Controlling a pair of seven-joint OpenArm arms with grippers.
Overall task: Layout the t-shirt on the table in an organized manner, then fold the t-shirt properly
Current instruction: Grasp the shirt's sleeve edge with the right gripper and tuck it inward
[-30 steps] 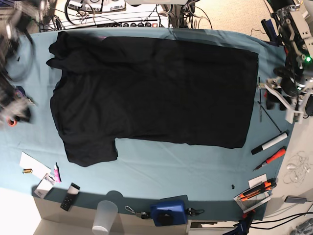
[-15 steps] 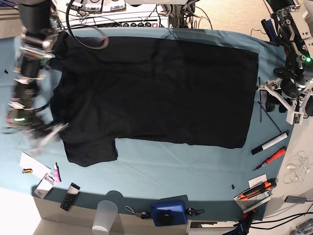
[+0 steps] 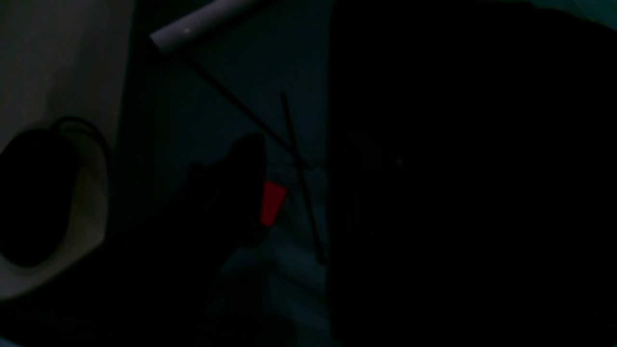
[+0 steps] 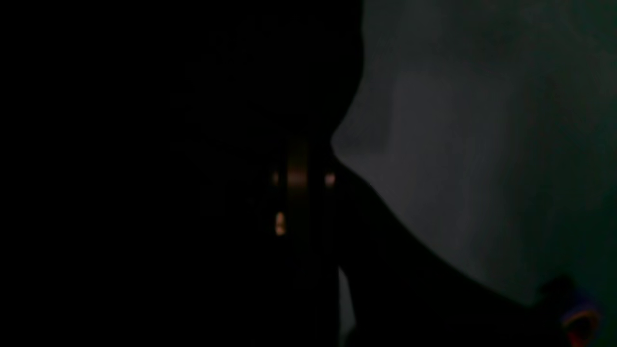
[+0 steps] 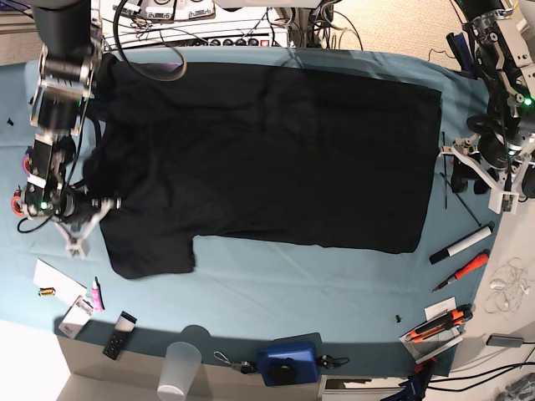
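Note:
The black t-shirt (image 5: 267, 154) lies spread flat on the teal table (image 5: 276, 292), with its sleeves at the left in the base view. My right gripper (image 5: 92, 221) is down at the shirt's left edge, just above the lower sleeve (image 5: 150, 251). Its fingers have closed on the cloth. The right wrist view is dark: black fabric (image 4: 144, 144) beside bare table (image 4: 482, 144). My left gripper (image 5: 470, 177) hovers open just off the shirt's right hem, holding nothing. The left wrist view shows that hem (image 3: 458, 168) dimly.
Markers (image 5: 460, 244) and a utility knife (image 5: 435, 327) lie at the table's right edge, and a thin black rod (image 5: 458, 200) lies near my left gripper. A blue device (image 5: 287, 361), a plastic cup (image 5: 180, 368) and papers (image 5: 58, 284) sit along the front. Cables (image 5: 226, 38) crowd the back.
My right arm swung in from the left and came down onto the shirt's left edge; the lower sleeve shifted slightly. The left arm has stayed put.

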